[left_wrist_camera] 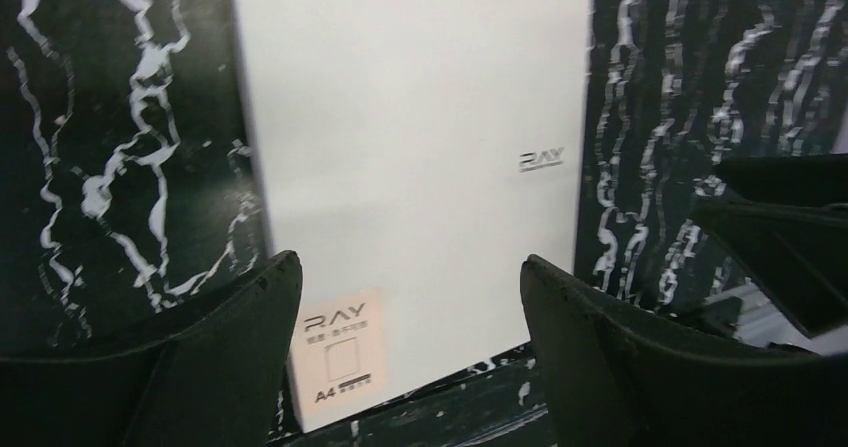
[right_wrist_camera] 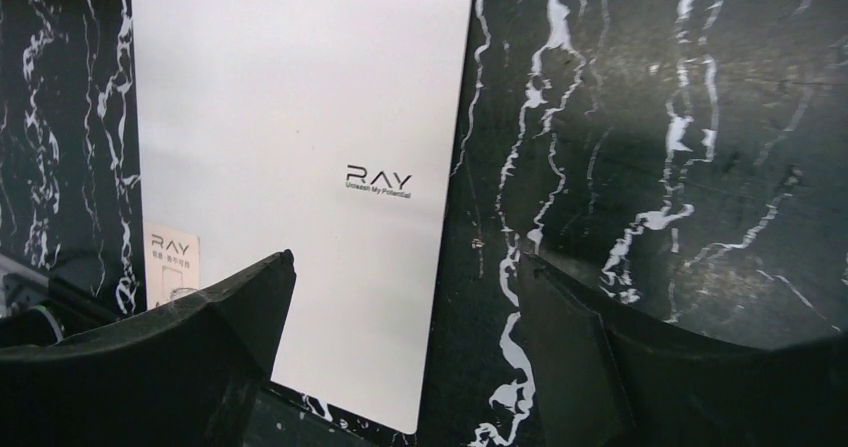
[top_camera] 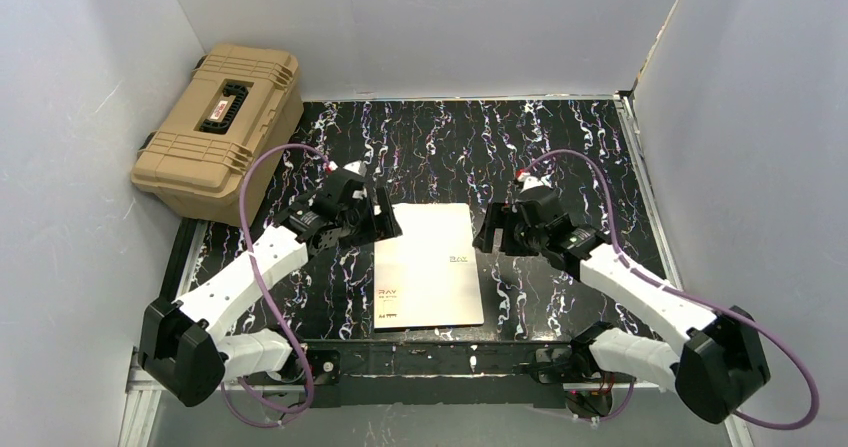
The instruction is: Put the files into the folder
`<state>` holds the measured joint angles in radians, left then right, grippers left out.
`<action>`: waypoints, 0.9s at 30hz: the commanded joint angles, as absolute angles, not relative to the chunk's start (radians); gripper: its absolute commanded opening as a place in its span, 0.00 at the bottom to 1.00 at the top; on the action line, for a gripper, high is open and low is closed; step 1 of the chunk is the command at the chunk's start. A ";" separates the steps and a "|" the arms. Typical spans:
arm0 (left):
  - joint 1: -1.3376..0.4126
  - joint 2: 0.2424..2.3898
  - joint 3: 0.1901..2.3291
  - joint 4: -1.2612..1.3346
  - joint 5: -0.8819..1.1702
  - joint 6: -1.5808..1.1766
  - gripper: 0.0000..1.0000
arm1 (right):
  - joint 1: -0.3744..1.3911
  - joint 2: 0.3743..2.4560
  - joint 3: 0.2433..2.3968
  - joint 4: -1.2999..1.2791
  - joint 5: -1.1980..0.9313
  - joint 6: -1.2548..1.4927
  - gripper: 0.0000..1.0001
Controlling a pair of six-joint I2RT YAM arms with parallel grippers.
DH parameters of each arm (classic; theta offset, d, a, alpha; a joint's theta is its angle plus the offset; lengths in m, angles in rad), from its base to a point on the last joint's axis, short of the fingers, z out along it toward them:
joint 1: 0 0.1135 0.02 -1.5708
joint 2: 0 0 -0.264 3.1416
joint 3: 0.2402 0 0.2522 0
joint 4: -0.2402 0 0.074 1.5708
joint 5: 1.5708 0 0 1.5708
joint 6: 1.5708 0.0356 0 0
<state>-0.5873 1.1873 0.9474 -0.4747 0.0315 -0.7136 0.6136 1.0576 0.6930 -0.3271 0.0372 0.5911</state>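
Observation:
The folder lies shut and flat on the black marbled table, cream-white cover up with small dark print. It also shows in the left wrist view and the right wrist view. No printed white sheets show anywhere; the files are hidden or out of view. My left gripper is open and empty at the folder's far left corner; in its wrist view it hovers over the cover. My right gripper is open and empty just right of the folder's far right edge, above the table in its wrist view.
A tan ribbed hard case stands at the back left, partly off the table mat. Grey walls close in the left, back and right sides. A black rail runs along the near edge by the arm bases.

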 commanded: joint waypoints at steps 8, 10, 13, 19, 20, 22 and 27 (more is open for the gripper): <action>-0.483 1.188 0.734 -0.439 0.094 -0.734 0.82 | 0.638 1.225 0.637 -0.113 -0.158 0.623 0.90; -0.470 1.210 0.712 -0.406 0.128 -0.738 0.82 | 0.644 1.253 0.618 -0.079 -0.163 0.636 0.90; -0.456 1.250 0.688 -0.366 0.164 -0.744 0.82 | 0.651 1.291 0.600 -0.040 -0.160 0.648 0.90; -0.442 1.331 0.667 -0.281 0.227 -0.753 0.83 | 0.657 1.366 0.586 0.018 -0.167 0.659 0.90; -0.442 1.343 0.667 -0.270 0.234 -0.755 0.83 | 0.657 1.375 0.584 0.026 -0.166 0.661 0.90; -0.442 1.370 0.673 -0.254 0.240 -0.755 0.83 | 0.657 1.390 0.579 0.036 -0.161 0.662 0.90; -0.442 1.443 0.694 -0.210 0.261 -0.757 0.83 | 0.657 1.429 0.563 0.066 -0.145 0.683 0.90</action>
